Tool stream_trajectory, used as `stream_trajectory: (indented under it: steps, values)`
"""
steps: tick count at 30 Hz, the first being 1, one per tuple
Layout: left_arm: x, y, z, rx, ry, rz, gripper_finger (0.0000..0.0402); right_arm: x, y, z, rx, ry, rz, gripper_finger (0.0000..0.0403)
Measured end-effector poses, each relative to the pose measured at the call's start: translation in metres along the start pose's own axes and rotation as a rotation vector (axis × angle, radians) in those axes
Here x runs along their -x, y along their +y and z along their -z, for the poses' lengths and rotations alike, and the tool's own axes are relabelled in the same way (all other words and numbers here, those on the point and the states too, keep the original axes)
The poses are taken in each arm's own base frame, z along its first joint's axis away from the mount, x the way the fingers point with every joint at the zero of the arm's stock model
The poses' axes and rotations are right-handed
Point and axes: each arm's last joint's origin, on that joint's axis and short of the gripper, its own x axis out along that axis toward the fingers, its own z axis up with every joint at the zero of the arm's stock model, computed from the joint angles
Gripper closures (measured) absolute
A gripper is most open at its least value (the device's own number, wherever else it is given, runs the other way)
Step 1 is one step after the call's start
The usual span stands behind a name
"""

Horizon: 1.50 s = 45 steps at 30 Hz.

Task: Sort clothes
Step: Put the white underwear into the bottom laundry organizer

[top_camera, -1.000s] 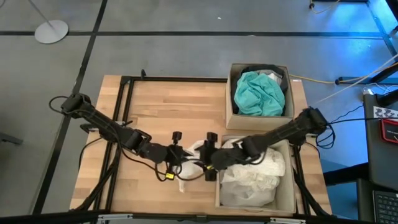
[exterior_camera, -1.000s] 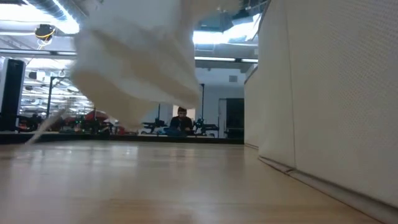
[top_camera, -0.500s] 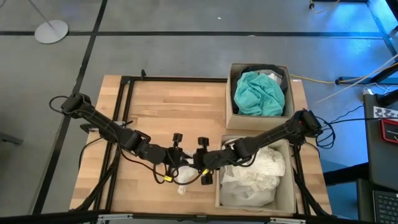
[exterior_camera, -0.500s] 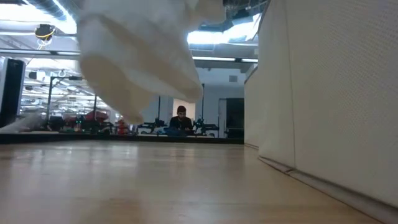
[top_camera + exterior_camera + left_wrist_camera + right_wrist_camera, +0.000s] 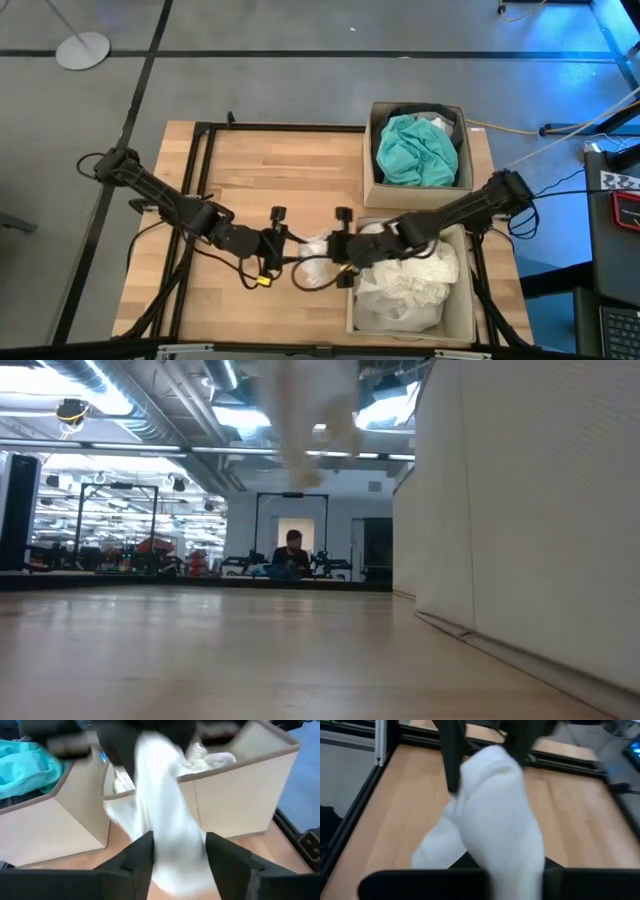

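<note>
A white garment (image 5: 314, 260) hangs between my two grippers above the table's near middle. The low view shows only its lower end (image 5: 300, 415), high above the wood. My right gripper (image 5: 337, 252) is shut on it, beside the near cardboard box (image 5: 455, 318). The cloth (image 5: 495, 815) covers my right fingers in the right wrist view. My left gripper (image 5: 175, 845) is open, one finger on either side of the hanging cloth (image 5: 167, 815). I cannot tell whether it touches the cloth. A teal garment (image 5: 415, 148) lies in the far box, and white clothes (image 5: 405, 285) fill the near box. My right gripper holds the white garment by its upper end (image 5: 150, 747), reaching in at a downward slant from the table's right. The cloth itself hides the fingers, so the kind of hold and the number of layers do not show. The garment hangs slack below the gripper, clear of the table.
Two tan boxes stand at the table's right: the far one (image 5: 374, 190) and the near one, whose wall (image 5: 520, 510) fills the right of the low view. Bare wood (image 5: 260, 175) lies to the left and far side. A person sits far back in the room (image 5: 291, 555).
My right gripper reached toward the table's left to the white garment, then drew back toward the near box. The garment hung low and wide over the table and is now drawn up, with only its lower end in the low view. My left gripper has risen slightly.
</note>
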Motion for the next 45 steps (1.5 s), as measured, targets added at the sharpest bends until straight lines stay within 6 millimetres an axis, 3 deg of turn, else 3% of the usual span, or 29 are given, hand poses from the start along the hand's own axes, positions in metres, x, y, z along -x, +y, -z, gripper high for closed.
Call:
stream_trajectory:
  steps: [5, 9, 12, 15, 21, 30, 36, 40, 45]
  values:
    - [0.016, 0.0, 0.008, 0.012, 0.082, 0.026, 0.0212, 0.061, -0.008, -0.025, -0.026, -0.009, 0.029, 0.0379]
    - [0.018, -0.003, 0.016, 0.015, 0.161, 0.029, 0.0211, 0.103, -0.008, -0.037, -0.041, 0.004, 0.044, 0.036]
    - [0.015, -0.006, 0.026, 0.023, 0.193, 0.03, 0.0216, 0.133, -0.007, -0.044, -0.068, 0.016, 0.055, 0.037]
    - [0.014, -0.01, 0.033, 0.041, 0.201, 0.035, 0.0221, 0.159, -0.007, -0.039, -0.126, 0.083, 0.052, 0.0384]
    - [0.009, -0.014, 0.048, 0.085, 0.23, 0.027, 0.0227, 0.182, 0.006, -0.004, -0.297, 0.311, 0.134, 0.037]
    - [0.004, -0.015, 0.055, 0.101, 0.2, 0.026, 0.0227, 0.162, 0.037, 0.057, -0.499, 0.508, 0.259, 0.0369]
    - [0.003, -0.015, 0.052, 0.095, 0.176, 0.029, 0.0227, 0.14, 0.031, 0.091, -0.626, 0.709, 0.384, 0.0303]
    - [0.004, -0.015, 0.052, 0.102, 0.177, 0.03, 0.0227, 0.133, 0.025, 0.094, -0.654, 0.801, 0.375, 0.0256]
    - [0.004, -0.016, 0.052, 0.101, 0.175, 0.033, 0.0227, 0.137, 0.02, 0.077, -0.606, 0.856, 0.233, 0.0219]
